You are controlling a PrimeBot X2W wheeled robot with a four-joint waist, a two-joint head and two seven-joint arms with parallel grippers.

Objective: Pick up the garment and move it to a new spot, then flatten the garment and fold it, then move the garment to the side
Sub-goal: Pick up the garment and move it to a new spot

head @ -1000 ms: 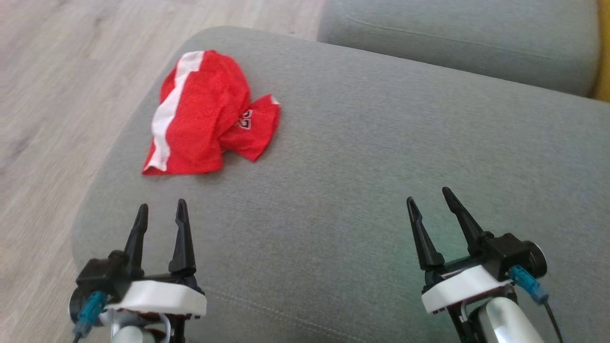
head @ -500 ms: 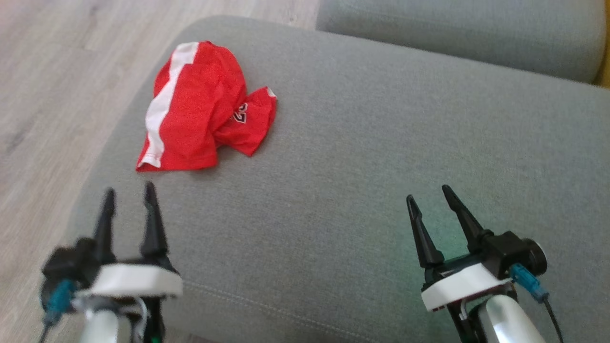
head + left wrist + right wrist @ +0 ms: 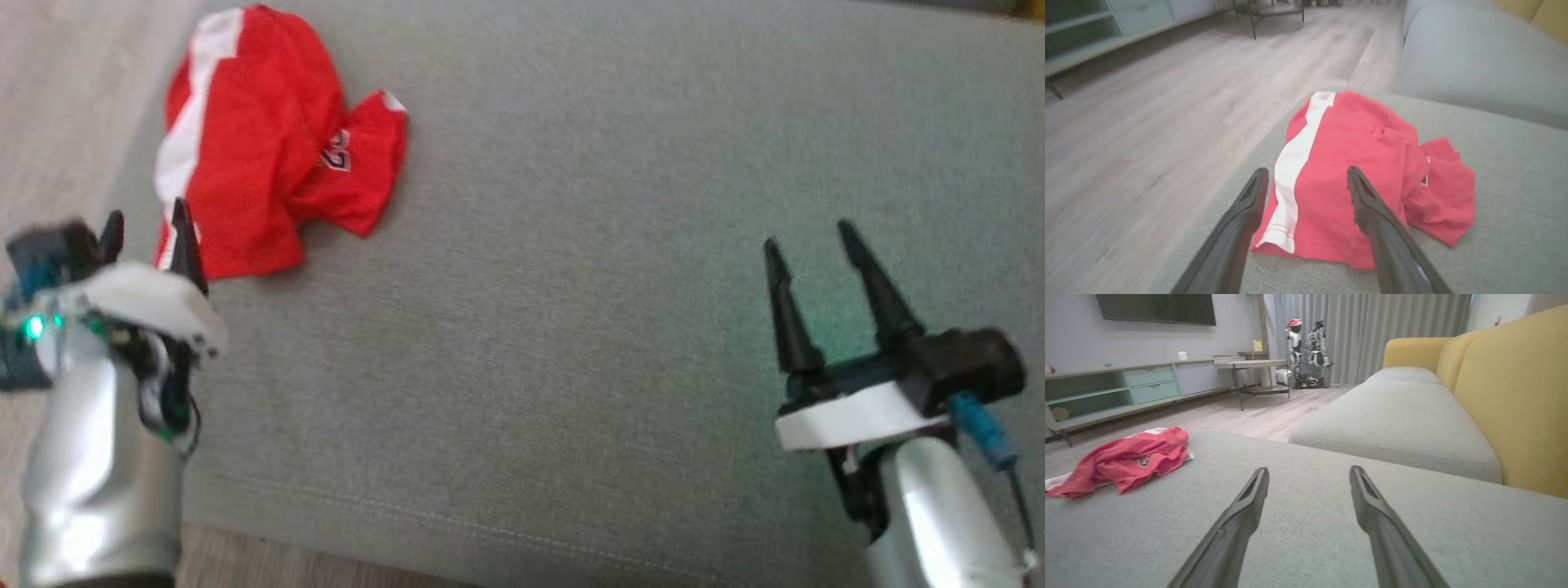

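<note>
Head view: red garment (image 3: 245,155) crumpled at far-left corner of grey cushion (image 3: 571,310), close to the edge beside wood floor (image 3: 49,98); white stripe (image 3: 184,139) down its left side, print (image 3: 335,155) at the middle fold, too blurred to read. Left pincer (image 3: 147,214) wide open, empty, at garment's near-left corner, one finger (image 3: 186,245) overlapping the red cloth; contact not clear. Right pincer (image 3: 808,235) wide open, empty, over bare cushion, well apart from garment. Left wrist view: both fingers spread, framing garment's near edge, stripe just inside the left one, nothing gripped; floor to the left, second cushion (image 3: 1474,69) beyond. Right wrist view: fingers spread over bare cushion, holding nothing; garment far off at left edge, lying in a low heap on same cushion; yellow backrest (image 3: 1515,396) at right, sideboard (image 3: 1126,388) and grey curtain (image 3: 1372,330) in background.
</note>
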